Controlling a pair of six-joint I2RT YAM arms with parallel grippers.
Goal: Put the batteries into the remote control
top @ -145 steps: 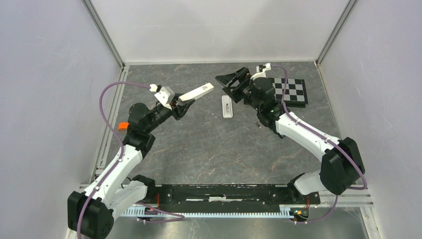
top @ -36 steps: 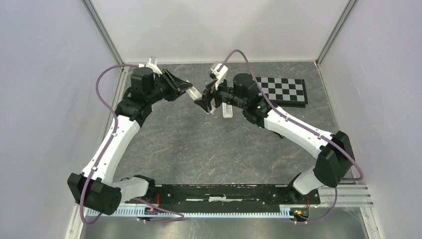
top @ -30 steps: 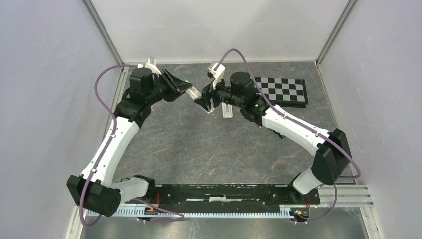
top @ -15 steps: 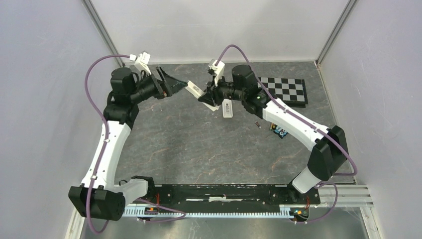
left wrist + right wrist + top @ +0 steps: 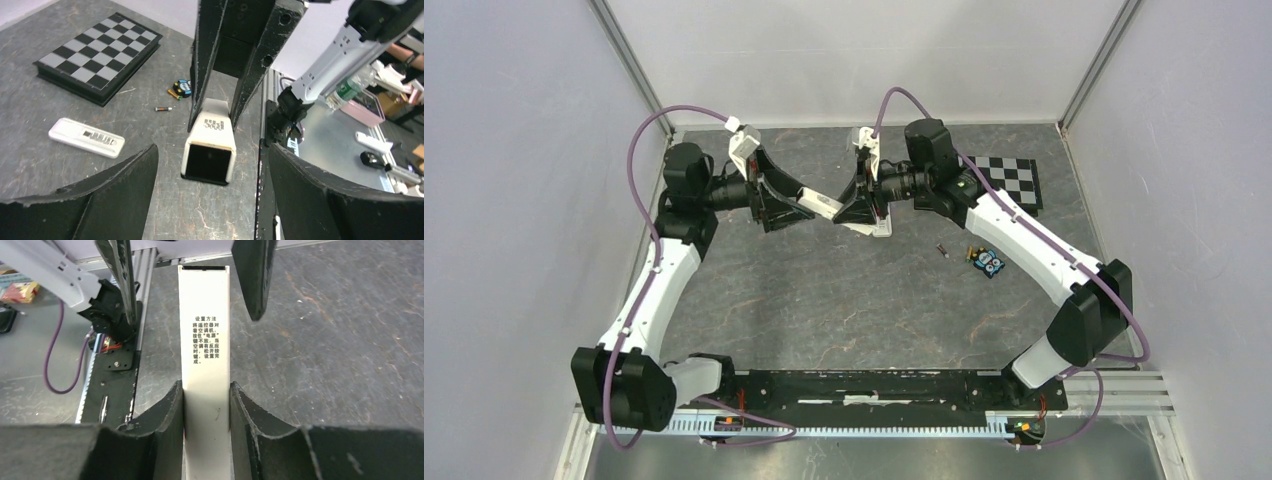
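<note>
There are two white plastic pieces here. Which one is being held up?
The remote control, clamped in the right gripper above the table. The slimmer white bar lies flat on the table, untouched.

right gripper [image 5: 205, 390] jaws clamped on white printed bar [image 5: 205, 340] | left gripper [image 5: 191, 317] astride its far end, apart | grey table [image 5: 325, 340]

remote control [image 5: 86, 138]: white, greyish panel | bar [image 5: 205, 340]: white, black print | counter [image 5: 844, 300]: dark grey, pale veining | checkerboard [image 5: 97, 55]: black-and-grey checks | arms [image 5: 659, 290]: white links, black joints
</note>
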